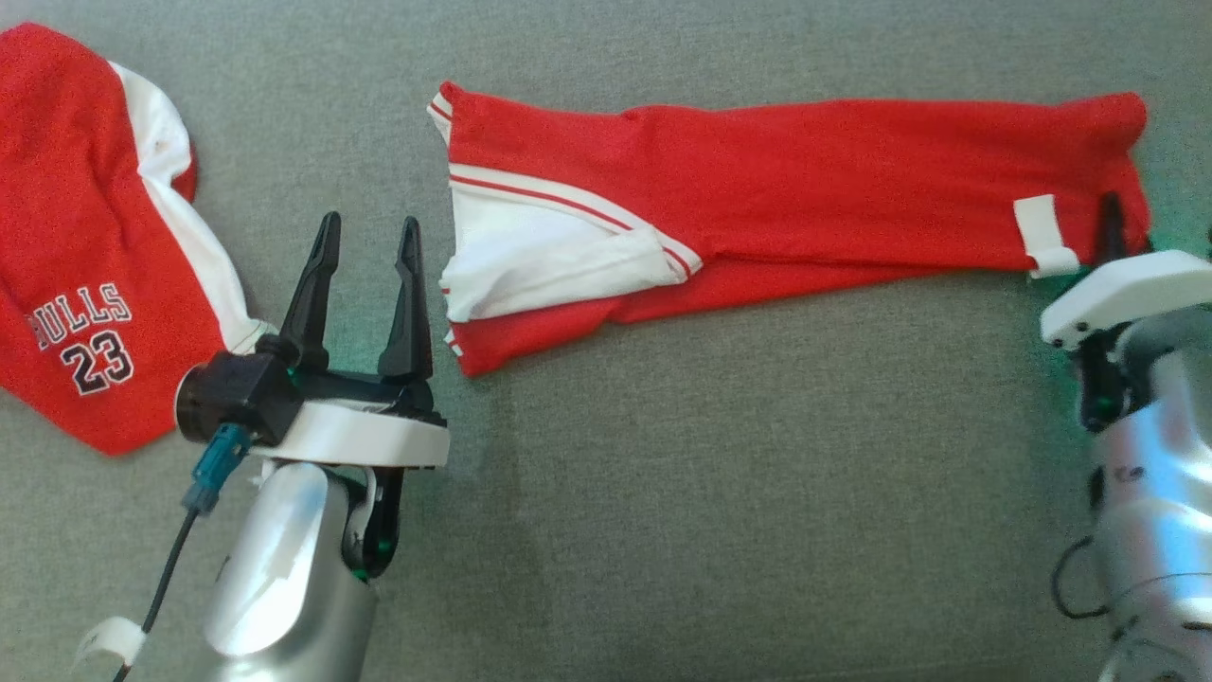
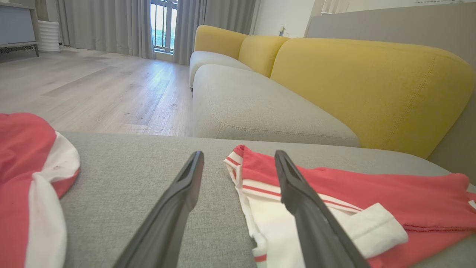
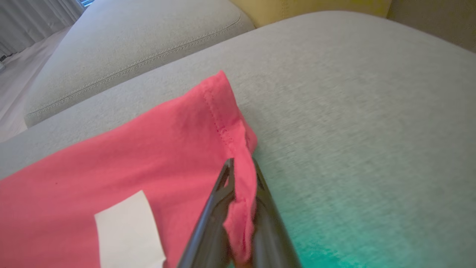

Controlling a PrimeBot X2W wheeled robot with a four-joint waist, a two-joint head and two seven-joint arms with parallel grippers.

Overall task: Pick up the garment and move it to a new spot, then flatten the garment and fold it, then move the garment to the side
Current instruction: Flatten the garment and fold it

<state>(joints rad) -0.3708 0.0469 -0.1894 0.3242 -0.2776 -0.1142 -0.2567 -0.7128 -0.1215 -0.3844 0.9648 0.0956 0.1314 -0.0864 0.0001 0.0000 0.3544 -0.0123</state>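
Garment [image 1: 805,199]: red knit cloth folded into a long narrow band, with a white panel edged by thin red and white stripes at one end and a stitched red hem at the other; a white label [image 1: 1042,232] lies near the hem end; the band rests flat on the grey couch [image 1: 663,521], in the far half of the head view, from centre to right.

Axis: the long axis runs left to right across the couch, almost level; the white striped end points left, the hem end points right.

Left gripper [image 1: 369,224]: fingers well apart and holding nothing, just left of the white end and not touching it.

Right gripper [image 1: 1110,204]: fingers together and clamped on the hem corner at the garment's near right.

Jersey [image 1: 85,246]: a second red and white piece, lettered BULLS 23, lies at the far left, apart from the garment.

Views compared: the head view gives the whole band and both arms; the right wrist view shows the grip itself, a fold of red hem pinched between the right gripper [image 3: 241,163], plus the hem stitching and the label [image 3: 126,230]; the left wrist view shows the left gripper [image 2: 238,154] spread before the white end, and beyond it a yellow backrest [image 2: 372,82], wooden floor [image 2: 93,85] and grey curtains [image 2: 108,26].
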